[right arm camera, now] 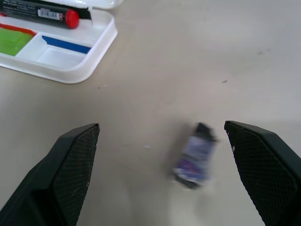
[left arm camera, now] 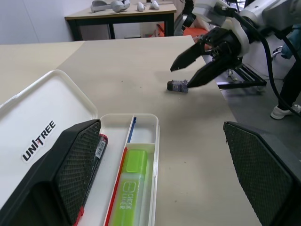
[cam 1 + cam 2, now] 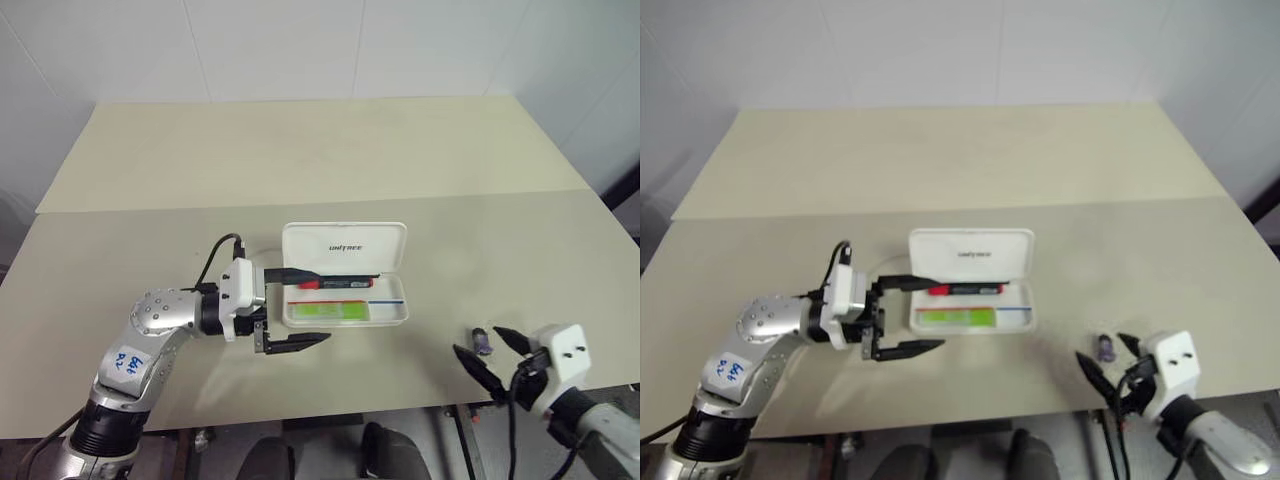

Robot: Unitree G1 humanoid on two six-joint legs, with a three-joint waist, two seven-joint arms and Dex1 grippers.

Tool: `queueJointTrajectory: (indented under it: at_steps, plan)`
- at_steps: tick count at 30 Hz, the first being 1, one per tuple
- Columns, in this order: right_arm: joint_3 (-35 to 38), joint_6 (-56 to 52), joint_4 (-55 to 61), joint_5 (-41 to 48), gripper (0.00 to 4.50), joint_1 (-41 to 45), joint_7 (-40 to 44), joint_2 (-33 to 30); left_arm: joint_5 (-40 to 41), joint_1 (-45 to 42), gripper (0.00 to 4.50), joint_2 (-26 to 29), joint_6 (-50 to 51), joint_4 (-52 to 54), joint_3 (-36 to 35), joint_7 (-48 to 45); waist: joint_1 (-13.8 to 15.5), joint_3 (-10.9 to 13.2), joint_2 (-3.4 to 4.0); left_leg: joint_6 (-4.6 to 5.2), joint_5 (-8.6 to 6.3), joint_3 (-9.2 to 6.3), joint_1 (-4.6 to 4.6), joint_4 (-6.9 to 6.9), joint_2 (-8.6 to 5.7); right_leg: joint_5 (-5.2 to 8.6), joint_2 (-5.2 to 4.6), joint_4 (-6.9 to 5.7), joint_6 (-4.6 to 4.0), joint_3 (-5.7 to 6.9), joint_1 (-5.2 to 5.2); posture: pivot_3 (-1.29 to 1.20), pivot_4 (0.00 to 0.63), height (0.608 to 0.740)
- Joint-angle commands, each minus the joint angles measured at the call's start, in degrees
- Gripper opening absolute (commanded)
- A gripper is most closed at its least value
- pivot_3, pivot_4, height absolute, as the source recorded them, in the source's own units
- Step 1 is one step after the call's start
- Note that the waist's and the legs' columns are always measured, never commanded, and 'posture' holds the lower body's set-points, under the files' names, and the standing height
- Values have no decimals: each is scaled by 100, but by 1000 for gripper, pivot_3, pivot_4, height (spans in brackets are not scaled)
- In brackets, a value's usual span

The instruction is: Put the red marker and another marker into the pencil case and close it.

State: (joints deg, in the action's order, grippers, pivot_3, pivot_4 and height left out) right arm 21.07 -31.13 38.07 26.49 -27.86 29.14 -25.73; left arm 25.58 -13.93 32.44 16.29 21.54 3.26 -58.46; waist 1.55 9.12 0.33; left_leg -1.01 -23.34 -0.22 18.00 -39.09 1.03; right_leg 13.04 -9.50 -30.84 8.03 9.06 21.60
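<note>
The white pencil case (image 3: pixel 392 312) lies open in the middle of the table, its lid (image 3: pixel 343 246) with UNITREE lettering tipped back. The red marker (image 3: pixel 338 283) rests along the back of the tray by the hinge. The light-green highlighter (image 3: pixel 326 312) lies flat in the front compartment. My left gripper (image 3: pixel 322 305) is open at the case's left end, one finger over the marker's end and the other in front of the tray, touching nothing. My right gripper (image 1: pixel 161 126) stands open near the table's front right, empty.
A small purple-grey stub (image 1: pixel 194 155) lies on the table just ahead of the right gripper's open fingers. The table's front edge (image 3: pixel 400 408) runs close behind both arms. A seam (image 3: pixel 300 200) crosses the table behind the case.
</note>
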Motion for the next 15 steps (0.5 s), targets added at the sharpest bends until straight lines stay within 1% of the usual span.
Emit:
queueJointTrajectory:
  at_steps: [1,4,8,15]
  plan:
    - [-92,-124,193,-141,4500,11,-439,142,117,-145,4476,14,-9,63,0,-28,0,0,0,2,-1,0,0,0,0,0,0,0,-1,0,0,0,150,740]
    - [-250,-71,96,-403,4500,123,-731,272,107,-182,4476,78,-20,39,-24,-89,-10,0,2,6,-4,2,0,0,-2,1,0,0,-2,-2,2,0,150,740]
    - [-176,114,-147,-636,4500,266,-1001,440,133,-228,4476,130,32,55,-91,-103,-12,1,4,6,-4,2,1,2,-1,2,1,0,-4,-2,6,0,150,740]
    - [-125,134,-455,-692,4500,392,-1256,680,128,-291,4476,166,37,33,-88,-103,-12,2,8,7,-4,3,1,3,-2,3,2,-1,-4,-3,6,0,150,740]
